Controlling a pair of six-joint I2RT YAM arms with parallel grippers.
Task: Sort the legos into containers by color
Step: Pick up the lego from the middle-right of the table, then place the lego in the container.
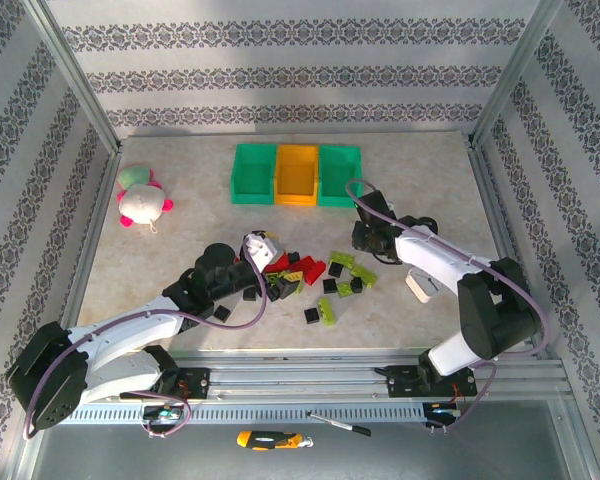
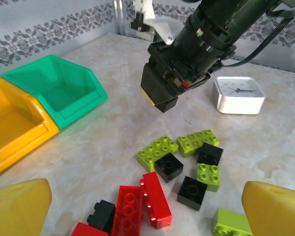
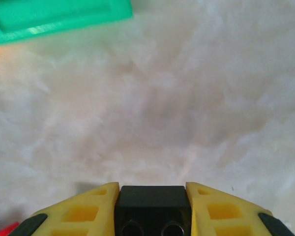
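Nearest, in the lower middle of the top view, the left claw (image 1: 263, 250) stands wide with nothing in it, over the loose legos (image 2: 157, 151). They lie scattered on the table (image 1: 170, 270), red, lime and black ones mixed together, none yet separated. Just right of the pile, the right claw (image 3: 152, 192) is clamped on a black brick (image 3: 152, 209), which in its wrist view seems lifted clear of the table. Farther back, at upper centre, the containers (image 1: 297, 199) look bare inside as far as can be seen. The sorting seems barely begun: one brick in hand, nearly the whole pile left.
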